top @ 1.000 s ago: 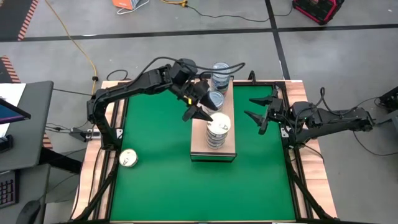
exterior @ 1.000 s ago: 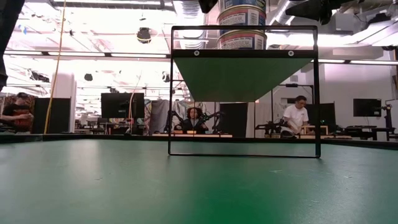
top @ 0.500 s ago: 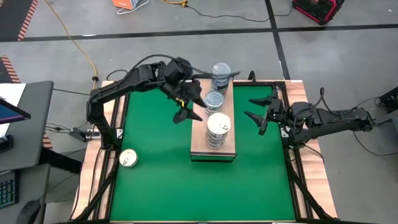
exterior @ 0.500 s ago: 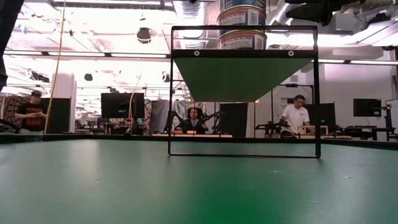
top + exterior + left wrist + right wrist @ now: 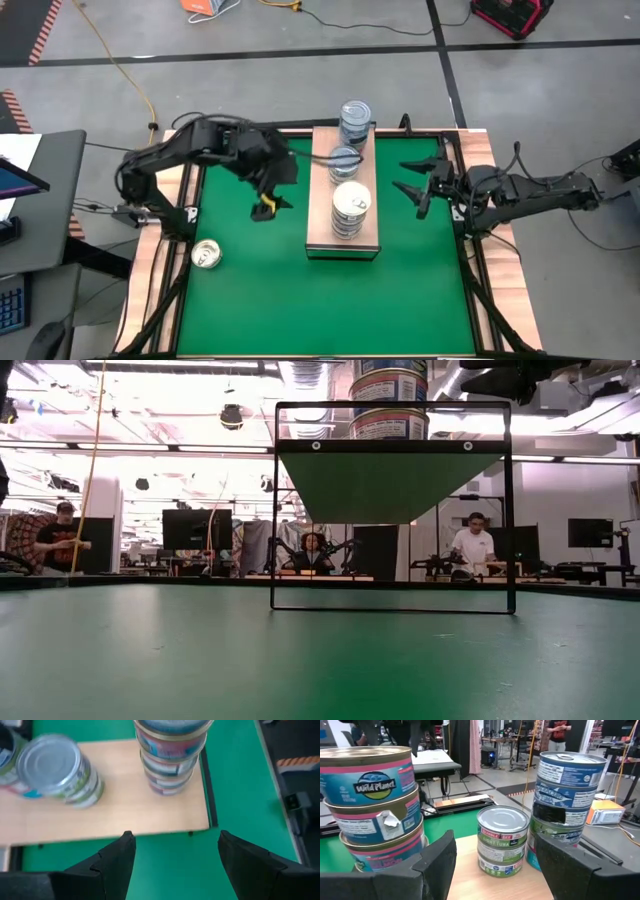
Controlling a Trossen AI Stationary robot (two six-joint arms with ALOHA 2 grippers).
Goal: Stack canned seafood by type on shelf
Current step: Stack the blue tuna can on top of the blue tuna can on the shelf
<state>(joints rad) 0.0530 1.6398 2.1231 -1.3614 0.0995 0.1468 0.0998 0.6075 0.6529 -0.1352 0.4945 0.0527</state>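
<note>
Shelf (image 5: 322,190) of pale wood lies on the green mat (image 5: 400,280), carrying three stacks of tins: a tall far stack (image 5: 355,122), a short middle stack (image 5: 345,163) and a near stack (image 5: 351,211). One loose tin (image 5: 207,254) sits near the mat's left edge. The left gripper (image 5: 266,207) hovers left of the shelf, fingers apart and empty. The right gripper (image 5: 412,176) waits at the right edge, fingers apart.
</note>
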